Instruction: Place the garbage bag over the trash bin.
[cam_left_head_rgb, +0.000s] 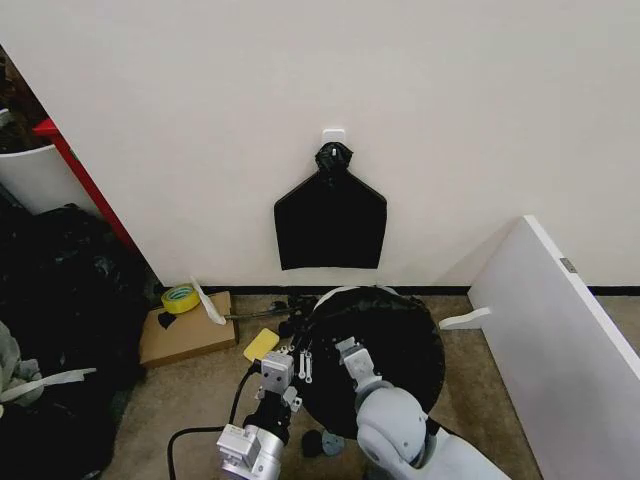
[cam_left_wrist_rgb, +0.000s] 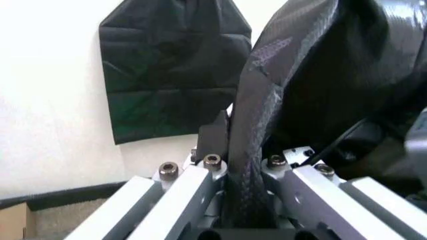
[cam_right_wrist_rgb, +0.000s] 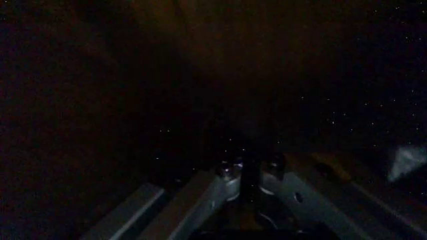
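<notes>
I am holding a fold of the garbage bag (cam_left_wrist_rgb: 313, 95) clamped in the left gripper (cam_left_wrist_rgb: 243, 167) at the near-left rim. The bag is draping over the trash bin (cam_left_head_rgb: 335, 293), whose white edge is showing at the back. The right gripper (cam_left_head_rgb: 352, 352) is reaching into the bag; it is closed. Seating the rim remains, in my judgement.

looks like a makeshift test room; bare white wall (cam_left_head_rgb: 300, 70), brown carpet (cam_left_head_rgb: 200, 400), cardboard box (cam_left_head_rgb: 185, 335), yellow tape roll (cam_left_head_rgb: 180, 298), loose white board (cam_left_head_rgb: 560, 340)
</notes>
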